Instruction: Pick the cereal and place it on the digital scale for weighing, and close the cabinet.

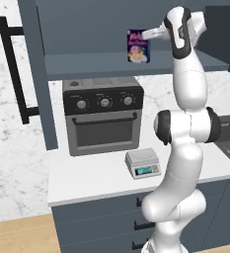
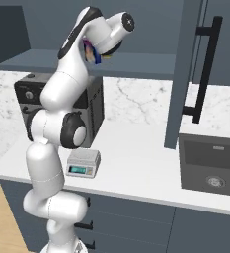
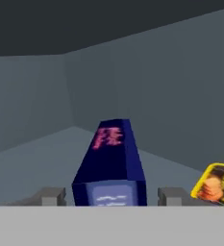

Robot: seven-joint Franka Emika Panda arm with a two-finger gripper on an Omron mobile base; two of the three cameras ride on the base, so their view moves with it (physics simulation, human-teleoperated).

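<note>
Cereal (image 3: 111, 163) between gripper (image 3: 111, 196) fingertips, gaps either side, yellow-orange packet (image 3: 217, 183) beside

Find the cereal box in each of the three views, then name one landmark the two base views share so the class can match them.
Left base view: cereal upper centre, upright on the cabinet shelf.
Right base view: upper left, mostly hidden behind the arm.
Hand view: lower centre, between the finger tips.
Shared landmark: the scale on the counter, below the shelf.

Marble wall (image 1: 8, 163), white counter (image 1: 96, 183), wooden floor (image 1: 18, 237)
</note>
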